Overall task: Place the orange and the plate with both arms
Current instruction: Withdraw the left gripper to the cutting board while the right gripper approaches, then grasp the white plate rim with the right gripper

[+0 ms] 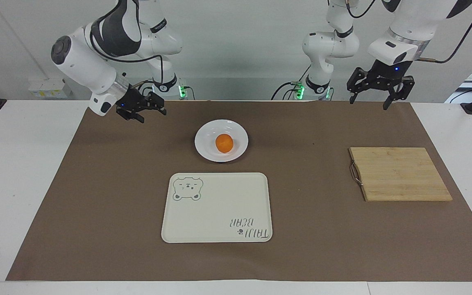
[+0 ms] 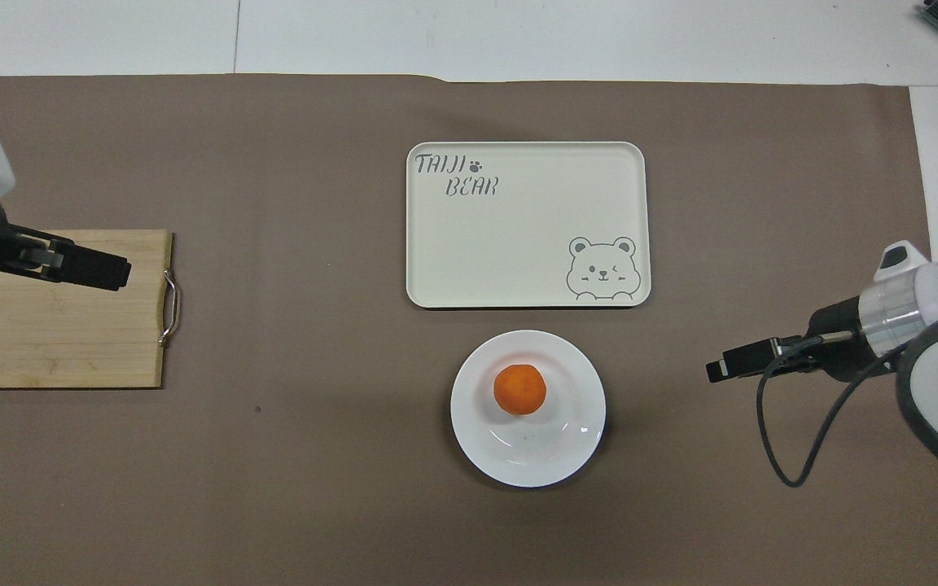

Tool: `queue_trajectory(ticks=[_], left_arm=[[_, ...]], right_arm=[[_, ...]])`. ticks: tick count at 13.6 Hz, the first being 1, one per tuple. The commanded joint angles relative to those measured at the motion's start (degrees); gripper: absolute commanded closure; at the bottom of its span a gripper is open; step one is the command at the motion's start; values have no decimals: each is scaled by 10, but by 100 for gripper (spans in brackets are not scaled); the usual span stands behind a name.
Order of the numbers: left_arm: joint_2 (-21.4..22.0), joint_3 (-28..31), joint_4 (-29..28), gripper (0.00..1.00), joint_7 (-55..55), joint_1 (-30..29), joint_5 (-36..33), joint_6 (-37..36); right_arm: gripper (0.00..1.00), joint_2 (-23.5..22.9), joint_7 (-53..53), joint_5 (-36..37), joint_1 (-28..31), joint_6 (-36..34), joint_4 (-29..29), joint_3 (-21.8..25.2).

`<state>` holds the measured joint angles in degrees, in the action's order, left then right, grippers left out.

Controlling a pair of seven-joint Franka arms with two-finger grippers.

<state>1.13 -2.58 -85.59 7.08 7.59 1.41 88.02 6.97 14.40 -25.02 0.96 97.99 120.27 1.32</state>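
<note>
While raised: right gripper (image 1: 154, 110) beside plate (image 1: 204, 149)

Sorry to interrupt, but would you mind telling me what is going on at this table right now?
Neither arm is handling anything at this moment. The orange sits on the white plate, which rests on the brown mat just nearer the robots than the bear tray. The right gripper hangs empty over the mat beside the plate, toward the right arm's end. The left gripper is raised, jaws open and empty, at the left arm's end, where the wooden cutting board lies.
</note>
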Motion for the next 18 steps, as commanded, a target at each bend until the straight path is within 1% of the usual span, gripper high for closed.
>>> queue_trajectory(ticks=[1, 3, 4, 6, 10, 11, 12, 13, 14, 16, 17, 18], left_arm=[[-24, -7, 37, 0, 10, -8, -14, -35], [-14, -6, 25, 0, 7, -14, -14, -36], [-3, -5, 11, 0, 6, -16, -14, -36], [12, -4, -13, 0, -8, -18, -14, -36], [12, -4, -14, 0, -22, -21, -14, -29], [12, -4, -13, 0, -22, -27, -13, -29], [11, -4, -12, 0, -21, -32, -13, -29], [12, -3, -12, 0, -21, -33, -13, -31], [12, -3, -12, 0, -21, -33, -13, -31], [12, -3, -12, 0, -21, -33, -13, -31], [12, -4, -12, 0, -21, -32, -13, -31], [12, -4, -12, 0, -21, -33, -13, -31]], right_arm=[[0, 13, 53, -68, 8, 40, 75, 0], [0, 11, 69, -105, 3, 59, 105, -1], [0, 5, 103, -130, 2, 70, 123, 0], [0, 3, 175, -146, 3, 105, 158, 0], [0, -25, 289, -208, 7, 122, 174, 0], [0, -27, 326, -241, 11, 131, 188, 0], [0, -37, 362, -287, 12, 135, 207, 1], [0, -49, 387, -315, 19, 136, 215, 1], [0, -58, 396, -322, 21, 137, 217, 1], [0, -59, 397, -335, 22, 137, 221, 1], [0, -60, 404, -363, 19, 139, 235, 1], [0, -62, 418, -383, 12, 157, 245, 0]])
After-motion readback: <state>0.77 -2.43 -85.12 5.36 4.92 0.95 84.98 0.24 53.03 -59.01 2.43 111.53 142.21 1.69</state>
